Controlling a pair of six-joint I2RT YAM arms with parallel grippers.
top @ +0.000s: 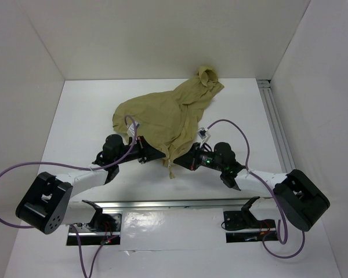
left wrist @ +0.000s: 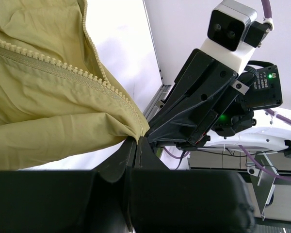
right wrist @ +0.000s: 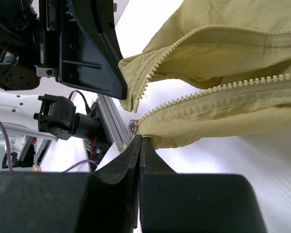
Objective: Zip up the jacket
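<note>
Your jacket (top: 162, 113) lies bunched on the white tabletop (top: 81, 116), unzipped, hood at its far end. At its near hem your left jaws are clenched on one zipper corner, your right jaws on the other, beside the slider (right wrist: 132, 127)

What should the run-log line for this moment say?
left gripper: shut on jacket, bottom corner | right gripper: shut on jacket by slider | zipper: unzipped, sides apart

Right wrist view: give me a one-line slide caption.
Right gripper pinches the jacket beside its zipper slider, teeth unjoined; left gripper holds the opposite edge.
</note>
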